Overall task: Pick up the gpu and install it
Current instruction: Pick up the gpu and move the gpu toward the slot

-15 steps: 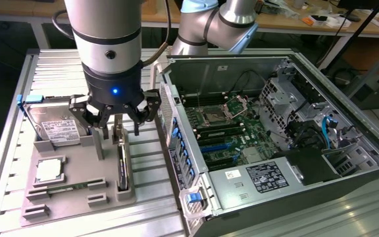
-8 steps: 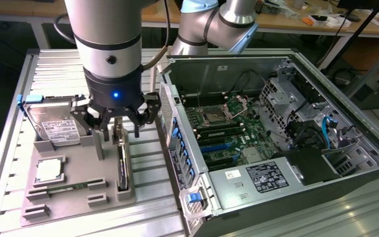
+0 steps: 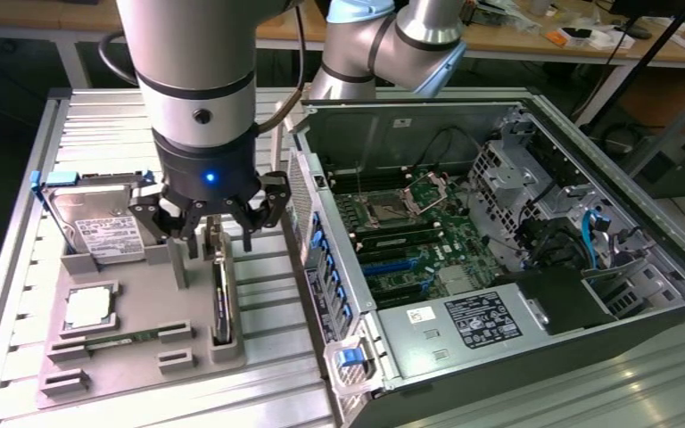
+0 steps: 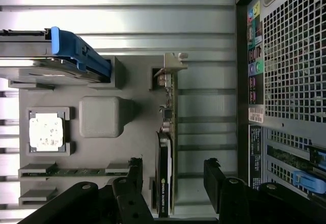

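Observation:
The gpu (image 3: 218,299) is a thin dark card standing on edge in a slot of the grey holder tray (image 3: 140,361). Its silver bracket (image 4: 173,63) is at the end toward the back of the tray. My gripper (image 3: 211,239) hangs directly over the card and is open. In the wrist view the card (image 4: 167,147) runs between the two black fingers (image 4: 135,170), which stand apart from it on either side. Nothing is held.
The open computer case (image 3: 498,250) lies just to the exterior view's right of the tray, with its motherboard (image 3: 408,245) exposed. On the tray are a hard drive with blue corners (image 3: 99,223), a processor (image 3: 89,308) and a green memory stick (image 3: 122,341). All of it rests on a ribbed metal table (image 3: 33,178).

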Robot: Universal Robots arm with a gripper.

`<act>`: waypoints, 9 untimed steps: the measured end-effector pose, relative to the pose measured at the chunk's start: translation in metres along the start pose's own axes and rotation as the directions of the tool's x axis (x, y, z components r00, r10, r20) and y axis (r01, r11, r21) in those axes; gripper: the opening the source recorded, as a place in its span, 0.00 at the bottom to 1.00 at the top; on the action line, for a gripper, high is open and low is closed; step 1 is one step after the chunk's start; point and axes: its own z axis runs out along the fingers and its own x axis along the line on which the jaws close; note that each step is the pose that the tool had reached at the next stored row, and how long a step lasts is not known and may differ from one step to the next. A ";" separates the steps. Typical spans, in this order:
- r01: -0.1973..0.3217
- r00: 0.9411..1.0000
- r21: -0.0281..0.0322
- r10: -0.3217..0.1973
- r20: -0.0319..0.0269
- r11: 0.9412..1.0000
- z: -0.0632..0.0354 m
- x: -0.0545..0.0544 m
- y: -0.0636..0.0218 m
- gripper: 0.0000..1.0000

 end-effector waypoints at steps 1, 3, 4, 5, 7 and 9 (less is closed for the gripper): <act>0.000 1.000 0.000 0.000 0.000 1.000 0.0008 0.000 0.0000 0.60; 0.000 1.000 0.000 0.000 0.000 1.000 0.0024 0.000 -0.0001 0.60; 0.000 1.000 0.000 0.000 0.000 1.000 0.0033 0.000 -0.0002 0.60; 0.000 1.000 0.000 0.000 0.000 1.000 0.0043 0.000 -0.0003 0.60; 0.000 1.000 0.000 0.000 0.000 1.000 0.0065 0.000 -0.0005 0.60; 0.000 1.000 0.000 0.000 0.000 1.000 0.0090 0.000 -0.0007 0.60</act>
